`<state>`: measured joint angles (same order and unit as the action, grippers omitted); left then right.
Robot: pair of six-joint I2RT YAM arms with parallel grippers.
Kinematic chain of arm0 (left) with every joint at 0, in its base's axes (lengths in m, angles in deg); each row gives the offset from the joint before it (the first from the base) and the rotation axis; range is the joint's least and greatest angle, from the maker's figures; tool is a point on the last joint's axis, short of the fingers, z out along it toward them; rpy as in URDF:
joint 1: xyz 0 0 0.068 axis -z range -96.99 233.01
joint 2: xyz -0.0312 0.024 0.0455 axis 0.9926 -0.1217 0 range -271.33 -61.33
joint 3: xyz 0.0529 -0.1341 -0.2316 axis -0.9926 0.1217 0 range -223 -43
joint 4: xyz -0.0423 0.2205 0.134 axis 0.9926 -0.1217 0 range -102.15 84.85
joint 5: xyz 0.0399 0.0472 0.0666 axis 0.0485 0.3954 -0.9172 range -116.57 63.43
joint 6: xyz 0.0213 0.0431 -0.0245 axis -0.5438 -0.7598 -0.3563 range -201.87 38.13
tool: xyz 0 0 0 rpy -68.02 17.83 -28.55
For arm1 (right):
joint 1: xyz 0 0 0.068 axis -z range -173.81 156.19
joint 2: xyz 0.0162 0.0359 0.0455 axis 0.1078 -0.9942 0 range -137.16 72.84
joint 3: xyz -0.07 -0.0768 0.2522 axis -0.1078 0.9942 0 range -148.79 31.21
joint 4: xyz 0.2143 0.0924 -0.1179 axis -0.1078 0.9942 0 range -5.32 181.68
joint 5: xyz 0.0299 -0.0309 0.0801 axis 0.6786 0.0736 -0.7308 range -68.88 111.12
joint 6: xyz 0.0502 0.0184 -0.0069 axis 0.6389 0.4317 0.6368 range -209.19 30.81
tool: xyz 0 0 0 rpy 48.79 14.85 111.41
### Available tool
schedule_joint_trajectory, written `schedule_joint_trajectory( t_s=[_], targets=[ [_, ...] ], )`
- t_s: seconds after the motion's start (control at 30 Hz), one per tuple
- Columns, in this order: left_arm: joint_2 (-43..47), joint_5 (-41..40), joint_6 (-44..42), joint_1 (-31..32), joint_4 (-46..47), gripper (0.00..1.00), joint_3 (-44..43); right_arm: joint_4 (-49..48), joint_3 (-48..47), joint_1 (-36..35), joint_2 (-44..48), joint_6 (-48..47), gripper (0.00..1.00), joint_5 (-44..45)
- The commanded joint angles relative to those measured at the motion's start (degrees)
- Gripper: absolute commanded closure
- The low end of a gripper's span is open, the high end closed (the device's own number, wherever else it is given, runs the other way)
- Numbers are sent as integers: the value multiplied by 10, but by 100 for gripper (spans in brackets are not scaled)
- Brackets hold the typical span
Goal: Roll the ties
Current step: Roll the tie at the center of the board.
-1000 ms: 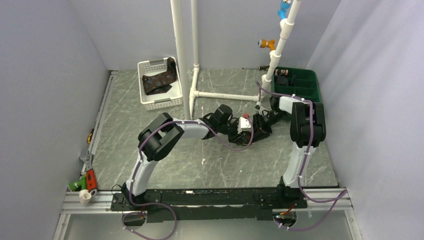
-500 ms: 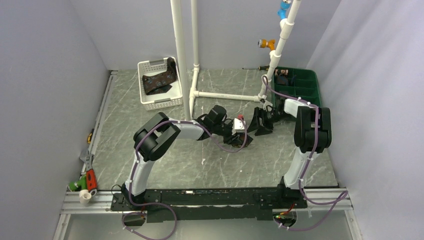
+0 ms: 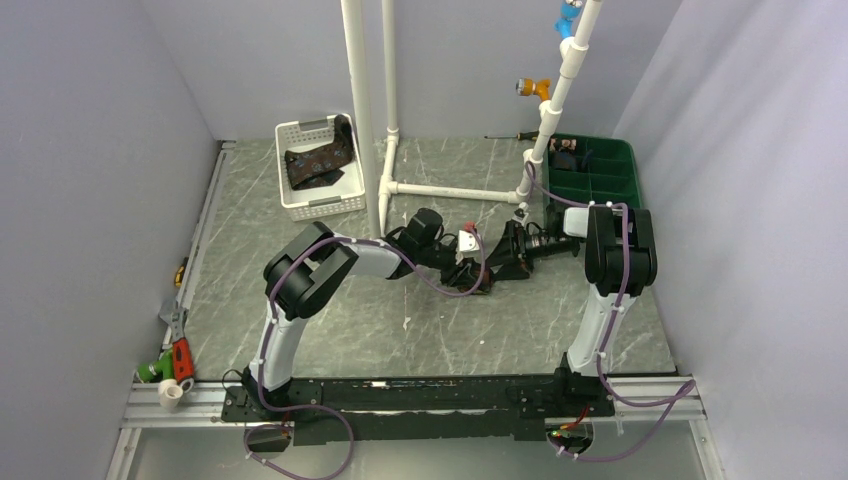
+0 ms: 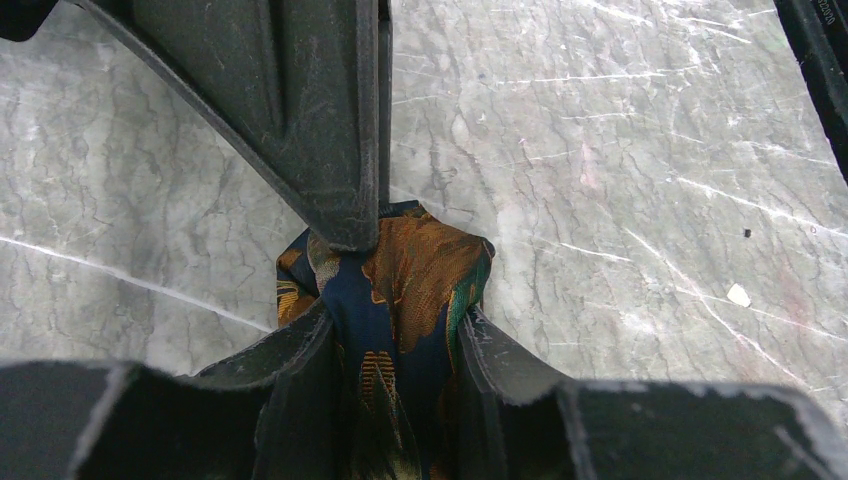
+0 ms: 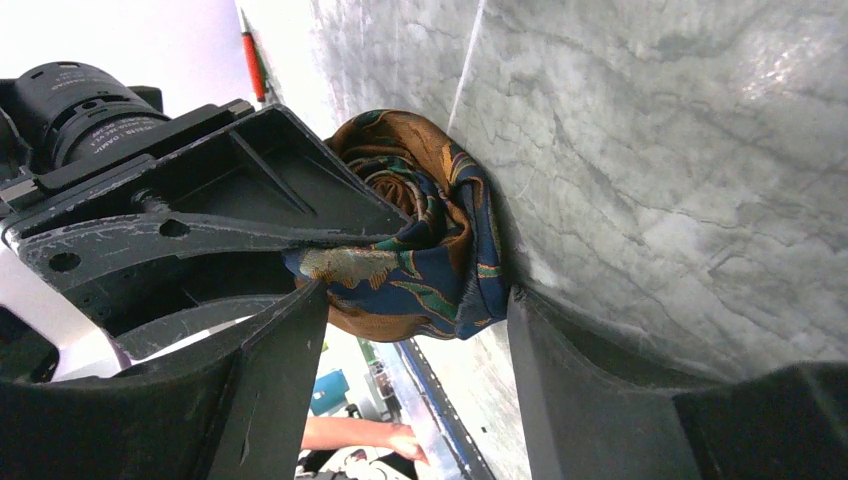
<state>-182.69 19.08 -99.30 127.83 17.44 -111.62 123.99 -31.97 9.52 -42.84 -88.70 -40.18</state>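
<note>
Now the right gripper (image 5: 417, 292) is back at the roll. Half a second ago it had drawn off toward the far right corner of the bench (image 3: 400, 330), leaving a gap to the left gripper (image 4: 397, 312); a second ago the two were together as they are again here. Across that second the left arm has also carried its load a little toward the left edge.

The tie (image 4: 415, 270), mottled orange and teal, sits as a tight coil just right of the bench's middle. The left gripper is clamped on it, one finger pressed against each side. The right gripper's jaws stand apart around the coil: in the left wrist view one of its fingers (image 4: 320, 120) touches the top of the roll, while the dark edge at the upper right of that view, probably the other finger, is well clear. In the right wrist view a short flap of fabric lies pinned under a left finger.

I read the back-and-forth as a regrasp. With no loose length on the bench in either wrist view, this tie seems nearly rolled; closing the right jaws should take over the coil without letting it spring open.

A second tie (image 3: 320, 165) lies loose in the white basket (image 3: 300, 205) near the far left corner, not yet rolled.
</note>
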Motion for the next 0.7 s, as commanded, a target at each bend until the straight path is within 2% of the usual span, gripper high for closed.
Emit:
schedule_joint_trajectory(
  t_s=[0.0,0.13,0.2,0.33,0.4,0.6,0.67],
  targets=[
    [-26,-26,5,-6,-83,98,39,6,29,-3,8,2,32,-32],
    [-25,-26,9,-7,-79,97,42,-1,47,-3,16,10,31,-59],
    [-25,-28,9,-7,-78,97,42,-6,50,-3,14,9,15,-57],
    [-25,-28,10,-7,-77,97,40,-27,63,-7,16,20,13,-51],
    [-26,-29,11,-5,-79,97,37,-29,66,-10,16,16,19,-47],
    [-25,-32,11,-6,-78,97,38,-30,72,-11,9,10,57,-44],
    [-25,-32,13,-6,-77,97,38,-19,67,-12,3,1,61,-44]
  ],
)
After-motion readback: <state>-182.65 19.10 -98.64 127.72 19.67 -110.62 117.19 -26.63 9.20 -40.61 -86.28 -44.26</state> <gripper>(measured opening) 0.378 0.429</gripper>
